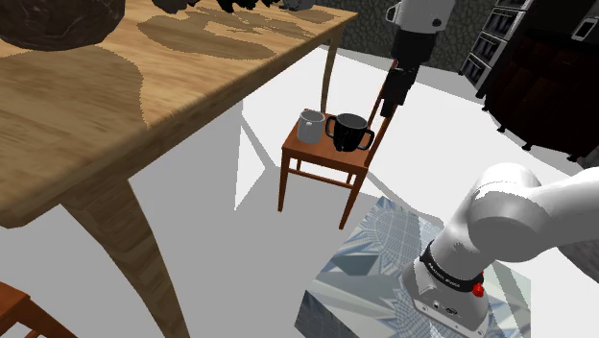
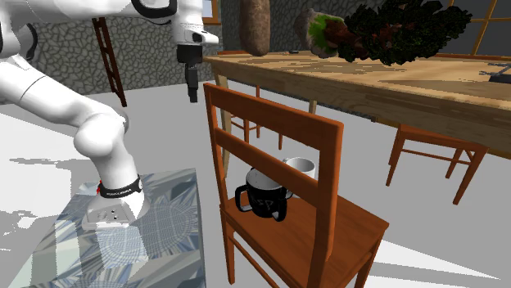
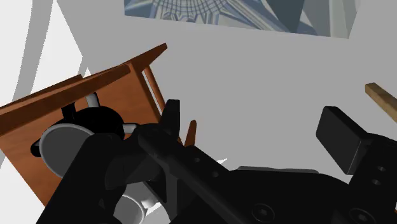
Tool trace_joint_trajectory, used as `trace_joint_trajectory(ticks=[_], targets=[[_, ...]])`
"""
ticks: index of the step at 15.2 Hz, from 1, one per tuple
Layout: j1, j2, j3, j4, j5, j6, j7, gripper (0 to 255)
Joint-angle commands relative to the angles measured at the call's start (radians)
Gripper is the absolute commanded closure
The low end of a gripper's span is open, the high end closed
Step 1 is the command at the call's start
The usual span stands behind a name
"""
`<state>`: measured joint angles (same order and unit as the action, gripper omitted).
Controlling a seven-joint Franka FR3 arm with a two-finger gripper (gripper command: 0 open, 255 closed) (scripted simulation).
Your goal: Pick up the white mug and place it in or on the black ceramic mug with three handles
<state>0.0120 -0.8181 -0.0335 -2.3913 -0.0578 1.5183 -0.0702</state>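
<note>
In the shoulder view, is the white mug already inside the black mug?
No, the white mug stands beside the black mug on the chair seat, both upright.

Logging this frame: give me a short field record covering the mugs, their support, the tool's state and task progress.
white mug: upright on the chair seat, at the shoulder view's left of the black mug
black mug: upright on the same seat, close beside the white one
tool: open, empty, up by the chair's backrest, apart from both mugs
progress: white mug not yet grasped
</note>
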Motion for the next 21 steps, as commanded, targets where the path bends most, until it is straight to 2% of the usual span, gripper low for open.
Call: trace_joint_trajectory(ticks=[1, 12, 21], targets=[[0.0, 0.0, 0.0, 0.0, 0.0, 0.0, 0.0, 0], [-0.038, 0.336, -0.125, 0.058, -0.041, 0.312, -0.083, 0], [-0.055, 0.66, -0.213, 0.222, 0.005, 0.493, -0.172, 0]])
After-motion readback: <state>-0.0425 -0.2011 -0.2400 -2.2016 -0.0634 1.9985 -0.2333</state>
